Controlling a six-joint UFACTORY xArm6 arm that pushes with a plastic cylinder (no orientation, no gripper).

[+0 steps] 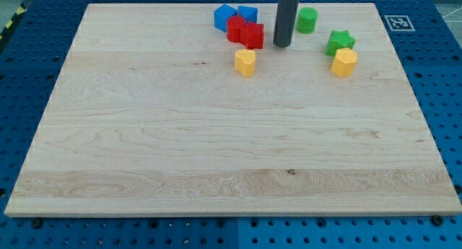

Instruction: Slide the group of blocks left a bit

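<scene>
My tip [281, 45], the bare lower end of a straight dark rod with nothing to open and nothing held, rests on the pale wooden board [216, 155] just at three o'clock of the cluster. That group, two red blocks [245, 32] touching two blue blocks [235, 15], sits near the board's twelve o'clock edge. The step looks like lining up; next calls for a short push toward nine o'clock.

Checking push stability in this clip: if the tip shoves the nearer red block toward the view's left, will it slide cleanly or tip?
Likely slides: the red block looks squat and flat-bottomed. My tip stands just to its right. It touches another red block, so both probably move together, perhaps twisting.
</scene>
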